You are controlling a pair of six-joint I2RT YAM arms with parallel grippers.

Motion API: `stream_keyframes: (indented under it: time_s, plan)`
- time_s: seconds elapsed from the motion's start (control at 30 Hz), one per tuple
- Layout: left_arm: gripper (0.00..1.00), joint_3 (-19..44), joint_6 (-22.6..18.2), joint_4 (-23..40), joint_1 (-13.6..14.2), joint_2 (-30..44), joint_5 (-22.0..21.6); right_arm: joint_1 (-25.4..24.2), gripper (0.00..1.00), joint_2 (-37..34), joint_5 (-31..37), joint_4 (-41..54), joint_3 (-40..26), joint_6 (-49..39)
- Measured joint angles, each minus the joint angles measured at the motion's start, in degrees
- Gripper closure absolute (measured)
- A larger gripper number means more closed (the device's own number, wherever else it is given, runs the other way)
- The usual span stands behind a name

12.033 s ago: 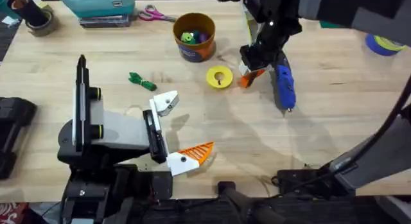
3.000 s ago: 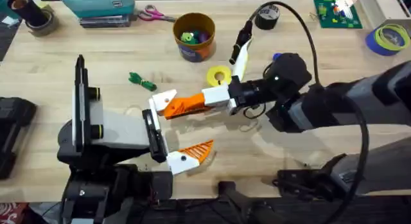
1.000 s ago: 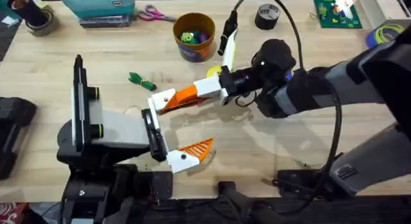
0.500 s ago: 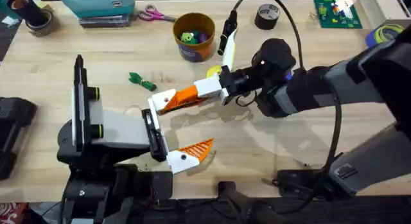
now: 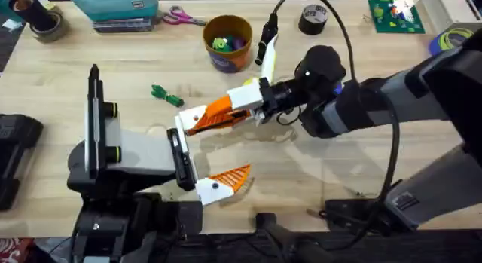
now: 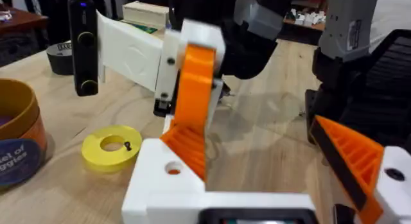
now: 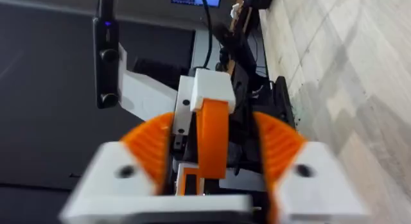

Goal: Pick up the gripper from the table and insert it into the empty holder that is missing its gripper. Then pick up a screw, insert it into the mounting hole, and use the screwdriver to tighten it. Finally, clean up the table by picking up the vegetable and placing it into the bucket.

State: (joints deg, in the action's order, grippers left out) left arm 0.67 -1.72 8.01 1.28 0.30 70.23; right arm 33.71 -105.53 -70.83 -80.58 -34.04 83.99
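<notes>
The orange ridged gripper (image 5: 216,112) (image 6: 196,89) is between the fingers of my right gripper (image 5: 242,102) (image 7: 215,153), which is opening. Its lower end rests against the empty white holder (image 5: 193,120) (image 6: 164,182) on my left arm. My left gripper (image 5: 218,146) (image 6: 257,176) stands open, and its other finger carries an orange pad (image 5: 230,178). A small dark screw (image 6: 126,145) lies on the yellow disc (image 6: 103,147). The dark-green vegetable (image 5: 167,95) lies left of the holder. Farther back stands the bucket (image 5: 227,43). The screwdriver (image 5: 337,87) is mostly hidden behind my right arm.
Along the far edge lie pink scissors (image 5: 181,18), a teal case (image 5: 113,7), black tape (image 5: 312,20), a green circuit board (image 5: 395,13) and blue tape (image 5: 452,44). A lime-green toy (image 5: 220,44) sits inside the bucket.
Over twelve seconds my right gripper carried the orange gripper from beside the screwdriver to the holder. In the last half second it opened its fingers.
</notes>
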Motion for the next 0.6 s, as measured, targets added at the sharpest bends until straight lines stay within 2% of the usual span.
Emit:
stream_keyframes:
  time_s: [0.03, 0.07, 0.1, 0.6]
  plan:
    - [0.015, 0.00, 0.00, 0.02, 0.00, 0.02, 0.08, 0.00, 0.142, -0.09, 0.00, -0.05, 0.00, -0.04]
    - [0.015, 0.00, 0.00, 0.02, 0.00, 0.00, 0.09, 0.00, 0.045, -0.20, -0.01, -0.09, 0.00, -0.23]
    - [0.015, 0.00, 0.00, 0.04, 0.00, 0.02, 0.11, 0.00, 0.014, -0.25, -0.01, -0.02, 0.00, -0.26]
    - [0.015, 0.00, 0.00, 0.08, 0.00, 0.02, 0.29, -1.52, 0.007, -0.34, -0.29, 0.00, 0.00, -0.25]
